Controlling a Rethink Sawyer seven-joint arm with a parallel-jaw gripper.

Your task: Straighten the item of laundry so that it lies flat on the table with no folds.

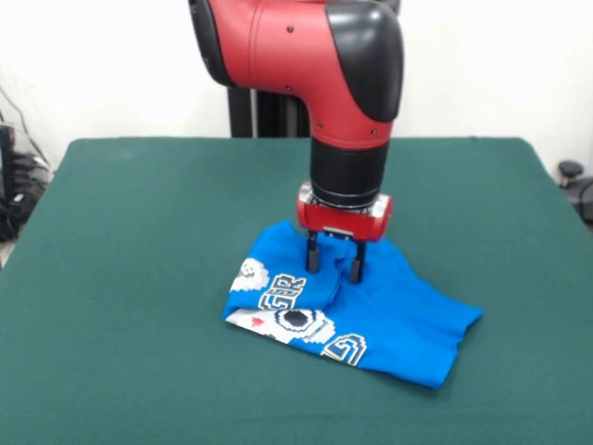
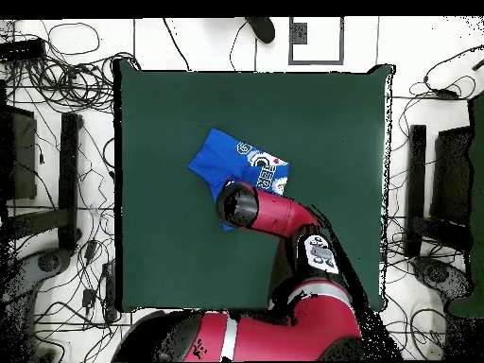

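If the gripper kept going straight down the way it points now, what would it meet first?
The gripper points straight down at the blue T-shirt; its spread fingertips look already at the cloth, with the green table beneath.

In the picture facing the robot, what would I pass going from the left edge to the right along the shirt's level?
Bare dark green felt-covered table → crumpled bright blue T-shirt, with the red and black arm's gripper down on it → green felt again.

Bright blue T-shirt, white-black-yellow pixel graphic; dark green table.

A dark green table carries one crumpled blue T-shirt near its middle.
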